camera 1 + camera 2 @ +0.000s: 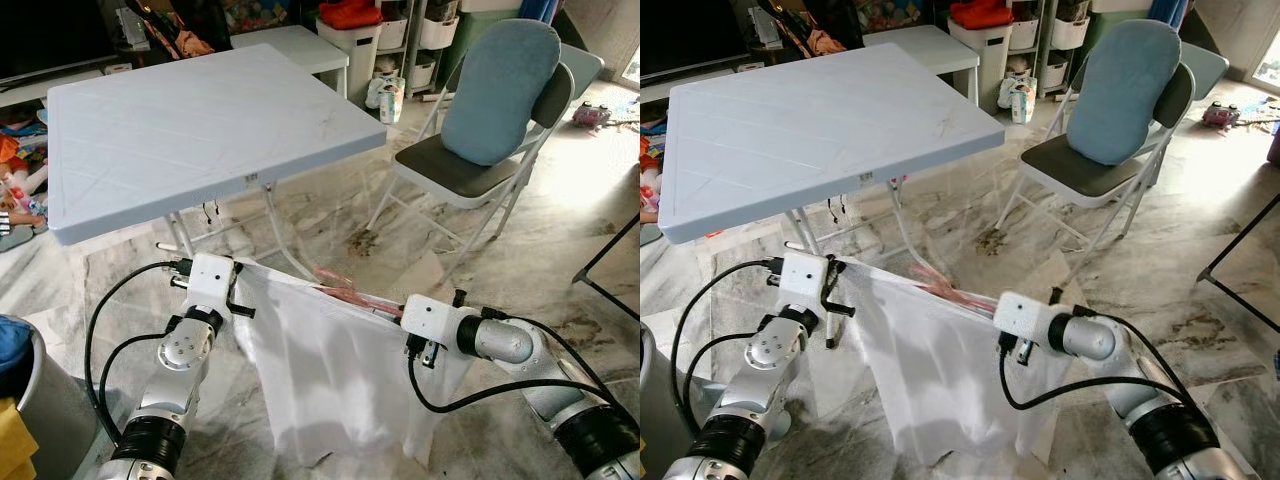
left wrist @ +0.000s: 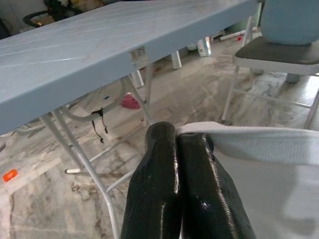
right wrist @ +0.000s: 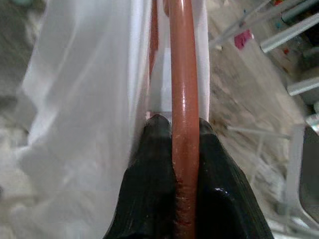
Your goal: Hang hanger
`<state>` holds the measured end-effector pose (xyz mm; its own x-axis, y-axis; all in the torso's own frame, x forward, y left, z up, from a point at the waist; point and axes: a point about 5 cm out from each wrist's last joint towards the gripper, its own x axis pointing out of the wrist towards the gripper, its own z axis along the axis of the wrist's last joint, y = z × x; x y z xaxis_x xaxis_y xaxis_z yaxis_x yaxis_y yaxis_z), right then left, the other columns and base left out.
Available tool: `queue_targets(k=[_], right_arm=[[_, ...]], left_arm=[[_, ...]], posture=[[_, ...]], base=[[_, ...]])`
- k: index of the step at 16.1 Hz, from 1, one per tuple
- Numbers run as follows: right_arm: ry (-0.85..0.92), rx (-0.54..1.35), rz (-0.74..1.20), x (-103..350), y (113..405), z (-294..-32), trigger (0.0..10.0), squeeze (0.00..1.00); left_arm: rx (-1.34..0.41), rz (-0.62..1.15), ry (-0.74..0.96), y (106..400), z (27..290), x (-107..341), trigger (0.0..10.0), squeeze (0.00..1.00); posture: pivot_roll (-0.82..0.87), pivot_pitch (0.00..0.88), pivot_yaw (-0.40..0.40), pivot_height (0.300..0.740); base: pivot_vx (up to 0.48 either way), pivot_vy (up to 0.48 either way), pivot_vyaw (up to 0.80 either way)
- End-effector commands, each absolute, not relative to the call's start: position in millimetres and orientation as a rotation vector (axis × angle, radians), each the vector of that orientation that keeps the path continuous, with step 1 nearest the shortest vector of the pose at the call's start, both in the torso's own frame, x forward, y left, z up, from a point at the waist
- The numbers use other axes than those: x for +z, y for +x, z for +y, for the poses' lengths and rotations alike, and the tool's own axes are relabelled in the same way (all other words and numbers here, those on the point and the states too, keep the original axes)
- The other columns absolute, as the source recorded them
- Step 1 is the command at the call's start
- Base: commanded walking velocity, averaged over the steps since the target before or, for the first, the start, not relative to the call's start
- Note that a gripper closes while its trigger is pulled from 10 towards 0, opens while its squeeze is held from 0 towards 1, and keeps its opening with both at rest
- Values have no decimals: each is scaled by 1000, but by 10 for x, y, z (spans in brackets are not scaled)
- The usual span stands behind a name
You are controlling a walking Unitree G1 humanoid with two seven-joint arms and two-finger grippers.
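— Marbled floor tiles point(image 1: 560, 280) run under everything, with a pale blue folding table point(image 1: 200, 130) ahead of me and a folding chair point(image 1: 470, 170) with a blue cushion point(image 1: 500, 90) off to my right. What do you want to know first?

— Where is the hanger?

— The reddish hanger point(image 3: 183, 99) is up in the air between my two arms, in front of the table and lower than its top. It sits inside the top edge of a white garment point(image 1: 330, 380), which hangs down from it toward the floor. From my head I see just a bit of the hanger peeking out above the cloth.

— And your pincers?

— My right pincer point(image 3: 179, 124) is clamped around the hanger's bar; the bar runs straight between my two black fingers point(image 3: 149, 174), with white cloth bunched against one side. My left pincer point(image 2: 177, 134) is closed tight, its fingers point(image 2: 154, 184) pressed together, pinching the folded hem of the garment at the other end of that top edge.

— How does the cloth lie?

— Its top edge is stretched nearly taut from one pincer to the other, sloping down a little toward my right side, and the rest drapes loosely below.
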<state>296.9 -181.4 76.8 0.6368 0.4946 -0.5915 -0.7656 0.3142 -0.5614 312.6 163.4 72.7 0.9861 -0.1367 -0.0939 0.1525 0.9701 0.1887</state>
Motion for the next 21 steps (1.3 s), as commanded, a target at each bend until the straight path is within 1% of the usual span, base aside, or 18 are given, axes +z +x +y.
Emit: queue_targets(k=[1,3,4,6,8,9,10,11,13,15,16,17,18,19,20,21], right_arm=[[-986,756,456,720,2964,-2157,10000,0],[-949,740,425,819,2992,-2277,10000,0],[-919,773,396,910,2976,-2344,10000,0],[-887,869,358,1056,2885,-2455,10000,0],[-884,918,368,1159,2816,-2626,10000,0],[-876,978,401,1213,2720,-2741,10000,0],[-861,1054,429,1251,2607,-2798,10000,0],[-847,1102,451,1292,2528,-2845,10000,0],[-822,1130,470,1389,2477,-2926,10000,0],[-889,1066,445,1495,2565,-3013,10000,0],[-894,1061,440,1511,2576,-3017,10000,0],[-877,967,302,1697,2757,-2933,10000,0],[-898,922,260,1746,2826,-2912,10000,0],[-920,894,217,1789,2886,-2867,10000,0],[-944,846,120,1841,3009,-2707,10000,0],[-945,845,100,1835,3026,-2660,10000,0]], left_arm=[[-35,25,195,3198,1878,898,0,0],[-8,51,181,3187,1945,860,0,0],[0,60,181,3186,1979,852,0,0],[10,71,181,3182,2033,845,0,0],[12,73,182,3184,2050,848,0,0],[19,82,172,3190,2067,844,0,0],[26,91,163,3195,2076,836,0,0],[23,98,157,3200,2073,830,824,0],[16,112,148,3198,2067,815,941,0],[6,177,88,3181,2052,729,824,0],[2,191,81,3177,2047,709,824,0],[-38,255,57,3138,1992,600,3333,0],[-60,271,49,3128,1964,578,4863,0],[-74,275,37,3125,1925,571,10000,0],[-94,267,10,3150,1829,598,10000,0],[-95,257,7,3161,1812,615,10000,0]], posture=[[-169,0,30,731],[-174,0,31,731],[-177,0,32,731],[-186,0,38,731],[-188,0,39,731],[-198,0,43,731],[-201,0,45,731],[-204,0,45,731],[-208,0,48,731],[-209,0,47,731],[-209,0,47,731],[-209,0,46,731],[-209,0,46,731],[-212,0,44,731],[-206,0,37,731],[-206,0,37,731]], base=[[0,0,0],[0,0,0],[0,0,0],[0,0,0],[0,0,0],[0,0,0],[0,0,0],[0,0,0],[0,0,0],[0,0,0],[0,0,0],[0,0,0],[0,0,0],[0,0,0],[0,0,0],[0,0,0]])
